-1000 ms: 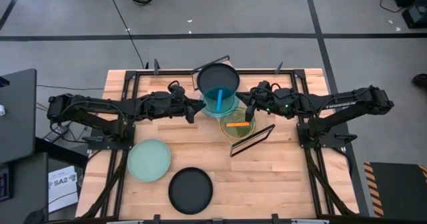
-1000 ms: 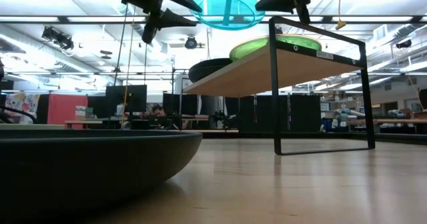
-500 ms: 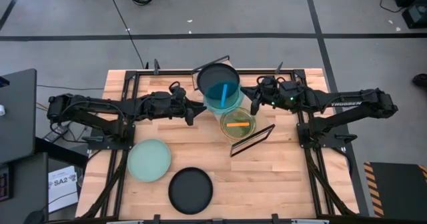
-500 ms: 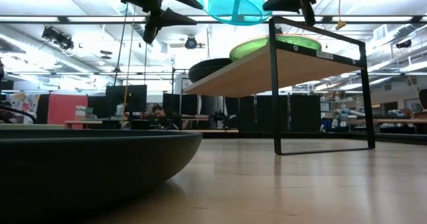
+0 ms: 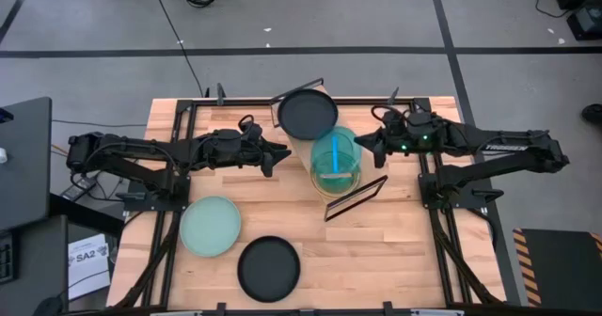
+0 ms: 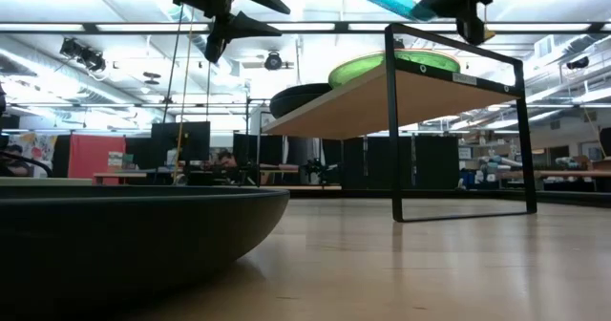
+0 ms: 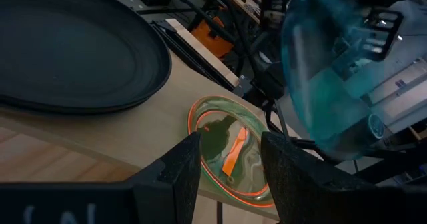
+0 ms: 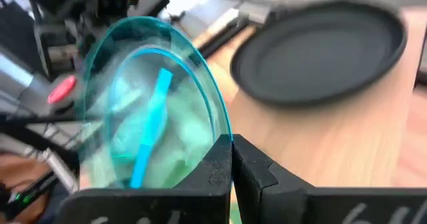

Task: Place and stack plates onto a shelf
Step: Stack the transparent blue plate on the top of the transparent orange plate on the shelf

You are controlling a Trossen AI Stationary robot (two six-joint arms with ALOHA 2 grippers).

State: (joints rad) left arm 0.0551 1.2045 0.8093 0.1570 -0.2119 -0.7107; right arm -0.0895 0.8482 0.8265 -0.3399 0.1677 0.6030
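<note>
Teal plate [image 5: 335,158] pinched in right tool [image 5: 369,147].

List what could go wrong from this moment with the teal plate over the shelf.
1. The right gripper pinches only the rim of the teal plate, which hangs tilted; it might slip or swing.
2. Lowered tilted onto the orange-rimmed green plate, it could land off-centre or slide off the shelf.
3. The open left gripper waits close beside; a swing might clip it.

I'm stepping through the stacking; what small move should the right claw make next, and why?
Probably lower. The right claw pinches the teal plate's rim and holds it tilted above the green plate on the shelf; levelling it there would stack it.
</note>
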